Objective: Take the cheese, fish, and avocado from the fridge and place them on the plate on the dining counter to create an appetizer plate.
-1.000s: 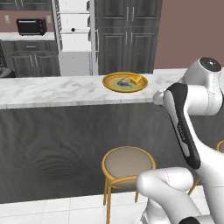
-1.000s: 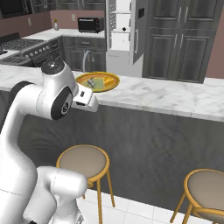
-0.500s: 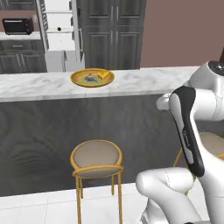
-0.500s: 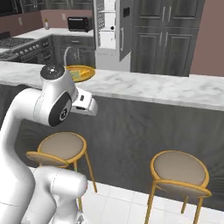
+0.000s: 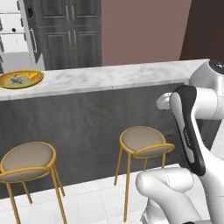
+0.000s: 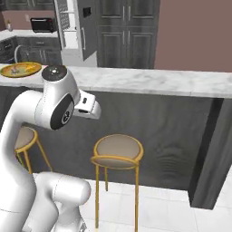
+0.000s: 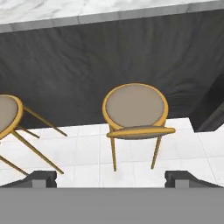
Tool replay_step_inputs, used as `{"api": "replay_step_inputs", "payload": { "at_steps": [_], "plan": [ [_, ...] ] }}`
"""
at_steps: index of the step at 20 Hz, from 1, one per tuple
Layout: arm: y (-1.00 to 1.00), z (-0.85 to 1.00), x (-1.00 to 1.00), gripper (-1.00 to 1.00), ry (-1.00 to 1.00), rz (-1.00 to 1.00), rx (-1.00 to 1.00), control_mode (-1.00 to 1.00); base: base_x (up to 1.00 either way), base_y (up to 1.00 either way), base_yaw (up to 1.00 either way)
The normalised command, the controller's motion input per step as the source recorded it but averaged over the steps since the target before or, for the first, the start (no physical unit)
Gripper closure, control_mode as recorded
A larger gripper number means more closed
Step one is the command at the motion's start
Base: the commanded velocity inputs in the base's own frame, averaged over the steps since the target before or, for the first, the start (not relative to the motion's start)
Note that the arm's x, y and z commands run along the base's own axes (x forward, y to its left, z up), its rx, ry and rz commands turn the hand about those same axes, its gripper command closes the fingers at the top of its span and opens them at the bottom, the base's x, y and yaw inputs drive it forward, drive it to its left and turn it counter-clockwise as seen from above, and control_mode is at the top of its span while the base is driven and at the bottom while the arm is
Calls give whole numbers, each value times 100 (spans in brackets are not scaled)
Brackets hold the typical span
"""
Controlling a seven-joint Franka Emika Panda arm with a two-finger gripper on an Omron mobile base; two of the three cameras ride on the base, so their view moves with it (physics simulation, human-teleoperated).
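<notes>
Plate [image 5: 21, 79] sits far left on dining counter [image 5: 118, 77], some food on it. Gripper [image 7: 111, 179] wide apart, empty. Next job, likely: drive to fridge [image 6: 72, 29].

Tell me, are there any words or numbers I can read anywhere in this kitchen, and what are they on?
None: no words, labels or numbers can be read on the fridge, the plate, the dining counter, the stools or the microwave.
</notes>
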Motion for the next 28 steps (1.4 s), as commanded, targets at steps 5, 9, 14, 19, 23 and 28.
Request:
{"api": "replay_step_inputs", "payload": {
  "at_steps": [5, 9, 14, 19, 23, 28],
  "plan": [
    [0, 0, 0, -100, 0, 0, 0, 100, 4, -100, -28],
    [0, 0, 0, -100, 0, 0, 0, 100, 21, -100, -23],
    [0, 0, 0, -100, 0, 0, 0, 100, 38, -100, -20],
    [0, 0, 0, -100, 0, 0, 0, 100, 53, -100, -20],
    [0, 0, 0, -100, 0, 0, 0, 100, 65, -100, -17],
    [0, 0, 0, -100, 0, 0, 0, 100, 86, -100, -7]
  ]
}}
